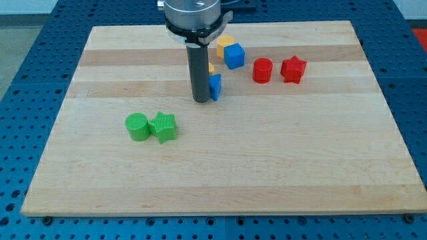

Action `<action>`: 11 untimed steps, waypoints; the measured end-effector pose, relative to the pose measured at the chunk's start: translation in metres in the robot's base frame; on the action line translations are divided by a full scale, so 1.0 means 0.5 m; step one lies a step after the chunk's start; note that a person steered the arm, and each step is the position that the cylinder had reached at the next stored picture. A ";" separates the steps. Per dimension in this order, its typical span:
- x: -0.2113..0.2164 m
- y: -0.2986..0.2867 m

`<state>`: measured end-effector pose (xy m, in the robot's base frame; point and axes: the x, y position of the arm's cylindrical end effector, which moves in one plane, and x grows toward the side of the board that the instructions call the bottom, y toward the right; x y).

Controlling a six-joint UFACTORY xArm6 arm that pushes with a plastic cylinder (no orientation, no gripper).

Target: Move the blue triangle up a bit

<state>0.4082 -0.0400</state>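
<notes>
Blue triangle (pixel 215 87): touching my tip's right side, mid-desk (pixel 280 160), mostly hidden by rod.
My tip (pixel 201 101): pressed against triangle's left.
Fingers: none fitted, state untellable.
Blue cube (pixel 234 56): above-right, apart.

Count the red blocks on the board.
2. A red cylinder and, just to its right, a red star, both near the view's top right. The rod could hide another.
</notes>
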 end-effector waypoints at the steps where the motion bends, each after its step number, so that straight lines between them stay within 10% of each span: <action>1: 0.000 -0.002; 11: -0.021 0.110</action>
